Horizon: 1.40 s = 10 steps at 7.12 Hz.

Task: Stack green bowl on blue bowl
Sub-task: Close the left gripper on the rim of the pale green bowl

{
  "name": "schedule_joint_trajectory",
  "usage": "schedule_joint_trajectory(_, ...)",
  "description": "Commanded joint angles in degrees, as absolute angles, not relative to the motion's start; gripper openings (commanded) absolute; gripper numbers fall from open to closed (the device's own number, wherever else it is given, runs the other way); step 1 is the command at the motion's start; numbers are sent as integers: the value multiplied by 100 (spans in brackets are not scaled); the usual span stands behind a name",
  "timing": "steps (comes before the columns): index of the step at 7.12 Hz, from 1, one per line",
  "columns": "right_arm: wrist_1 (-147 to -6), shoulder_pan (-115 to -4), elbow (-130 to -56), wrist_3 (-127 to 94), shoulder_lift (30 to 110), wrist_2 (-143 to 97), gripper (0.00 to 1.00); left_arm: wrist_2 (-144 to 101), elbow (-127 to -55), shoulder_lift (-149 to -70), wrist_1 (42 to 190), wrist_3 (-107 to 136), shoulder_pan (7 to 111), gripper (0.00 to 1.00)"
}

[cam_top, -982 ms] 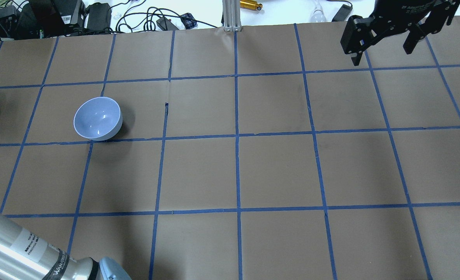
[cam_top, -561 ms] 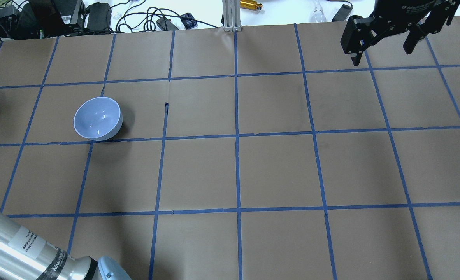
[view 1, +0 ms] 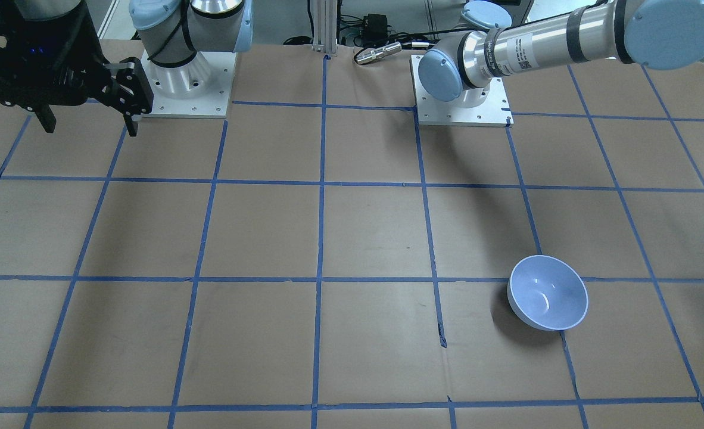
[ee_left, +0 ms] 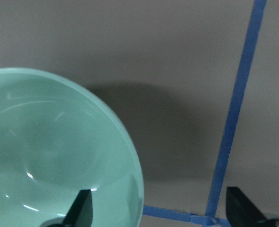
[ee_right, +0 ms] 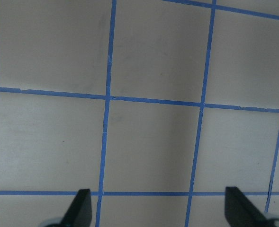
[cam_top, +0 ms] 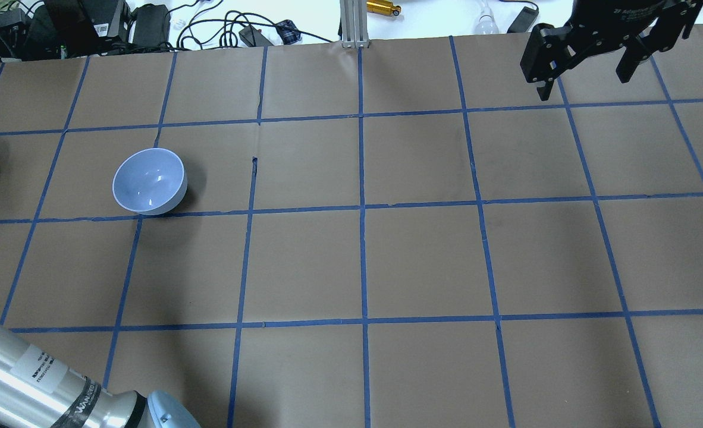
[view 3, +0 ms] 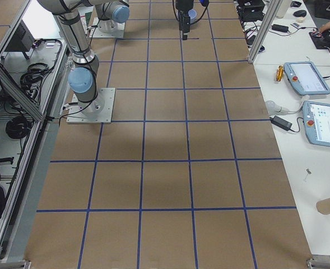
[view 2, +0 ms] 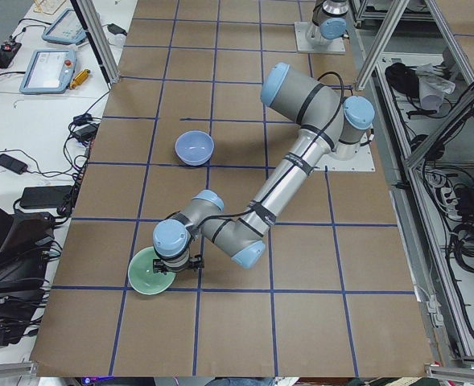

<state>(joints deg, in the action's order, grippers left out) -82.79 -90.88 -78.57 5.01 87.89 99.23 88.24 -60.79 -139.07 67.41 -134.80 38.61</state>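
Since a second ago, the left arm (cam_top: 6,362) is sliding slightly toward the overhead view's left edge. Both bowls and the right gripper (cam_top: 584,82) are staying where they were.

The left gripper (ee_left: 160,208) is hanging open over the green bowl (ee_left: 58,151). One finger is showing over the bowl's inside and the other over the table (cam_top: 423,261) beyond the rim. Whether either finger is touching the bowl cannot be told. The right gripper is also hanging open, over bare paper well in from the table's edges.

A white sticker (cam_top: 41,371) is showing on the left arm's silver forearm, its print too small to read. A dark band (cam_top: 84,401) beside it is carrying pale letters that are not reading clearly. White lettering on the right gripper's body is beginning with "2F", and the rest is too small.

The green bowl is sitting upright at the table's left end, cut by the overhead view's left edge. In the left side view it is lying near the operators' side but not at the table's edge.

The blue bowl (cam_top: 149,181) is standing upright and well apart from it, with its base just touching a line of blue tape (cam_top: 361,178). Open brown paper is lying between the two bowls and all around the blue one.
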Motion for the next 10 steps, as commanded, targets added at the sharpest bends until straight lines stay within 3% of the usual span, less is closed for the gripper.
schedule_joint_trajectory(1, -8279, -9088, -7857, 501, 8789, 9923, 100, 8833, -6073, -14018, 6741, -13491, 3858, 98)
schedule_joint_trajectory(4, -8279, -9088, -7857, 501, 8789, 9923, 100, 8851, -6065, -14001, 6741, -13517, 3858, 90)
schedule_joint_trajectory(5, -8279, -9088, -7857, 501, 8789, 9923, 100, 8851, -6064, -13984, 6741, -13570, 3858, 78)
schedule_joint_trajectory(6, -8279, -9088, -7857, 501, 8789, 9923, 100, 8851, -6064, -13983, 6741, -13579, 3858, 58)
schedule_joint_trajectory(8, -8279, -9088, -7857, 501, 8789, 9923, 100, 8824, -6064, -13983, 6741, -13710, 3867, 43)
schedule_joint_trajectory(10, -8279, -9088, -7857, 501, 8789, 9923, 100, 8807, -6064, -13983, 6741, -13641, 3867, 14)
